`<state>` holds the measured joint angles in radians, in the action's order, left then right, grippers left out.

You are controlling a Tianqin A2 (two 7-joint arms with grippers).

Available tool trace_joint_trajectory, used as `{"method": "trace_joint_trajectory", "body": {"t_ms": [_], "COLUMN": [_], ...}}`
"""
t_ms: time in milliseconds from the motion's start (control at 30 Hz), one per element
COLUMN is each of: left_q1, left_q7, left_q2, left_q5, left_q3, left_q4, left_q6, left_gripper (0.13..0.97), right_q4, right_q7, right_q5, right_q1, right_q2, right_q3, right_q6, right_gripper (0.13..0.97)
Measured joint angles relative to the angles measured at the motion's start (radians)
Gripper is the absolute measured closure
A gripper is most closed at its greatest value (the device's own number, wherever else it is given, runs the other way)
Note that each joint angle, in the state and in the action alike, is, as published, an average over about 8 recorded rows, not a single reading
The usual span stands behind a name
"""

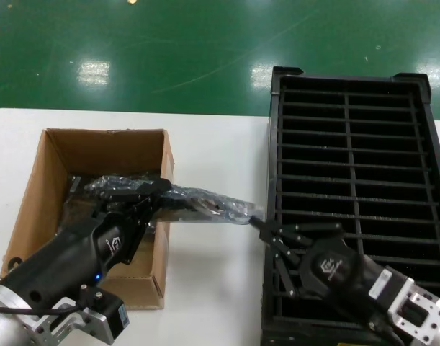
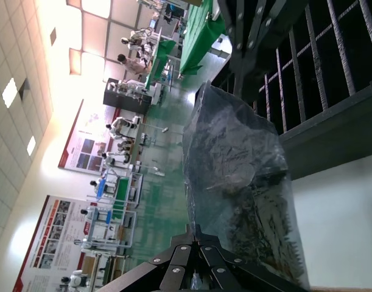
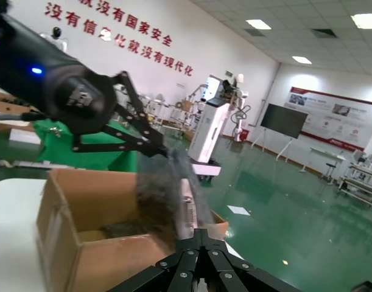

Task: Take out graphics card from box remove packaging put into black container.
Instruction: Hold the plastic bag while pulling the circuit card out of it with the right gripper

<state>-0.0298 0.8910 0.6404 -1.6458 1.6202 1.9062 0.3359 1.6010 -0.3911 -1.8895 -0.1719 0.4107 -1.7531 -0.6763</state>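
Cardboard box [image 1: 39, 194] sits on the left of the table, top open. Left gripper [image 1: 153, 193] is over the box's right wall, fingers clenched on the left end of the packaging [image 1: 198, 203]. Bag is clear of the box interior for most of its length and hangs in the air. Long axis runs left-right, spanning from the box's right wall across bare table to the near-left edge of the black container [image 1: 356, 194].

Graphics card [image 3: 186, 210] is still inside the bag; the right wrist view shows its silver bracket end pointing toward the right gripper.

Right gripper [image 1: 261, 228] is at the bag's right tip, fingers pinched on that end as far as I can judge.

So each arm holds one end. Next move probably turns on pulling along that left-right axis; the bracket end is nearest the right arm.
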Motion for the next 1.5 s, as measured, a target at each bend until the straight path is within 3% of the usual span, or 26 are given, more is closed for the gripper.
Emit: {"method": "trace_joint_trajectory", "body": {"t_ms": [1167,1500], "left_q1": [0.000,0.000], "left_q7": [0.000,0.000], "left_q2": [0.000,0.000], "left_q5": [0.000,0.000], "left_q3": [0.000,0.000], "left_q4": [0.000,0.000], "left_q6": [0.000,0.000], "left_gripper": [0.957,0.957], "right_q4": [-0.108,-0.157], "right_q7": [0.060,0.166], "right_q5": [0.027,0.098], "right_q1": [-0.140,-0.216], "right_q2": [-0.044,-0.061], "right_q3": [-0.095,-0.164], "right_q6": [-0.017,0.024], "right_gripper": [0.960,0.961]}}
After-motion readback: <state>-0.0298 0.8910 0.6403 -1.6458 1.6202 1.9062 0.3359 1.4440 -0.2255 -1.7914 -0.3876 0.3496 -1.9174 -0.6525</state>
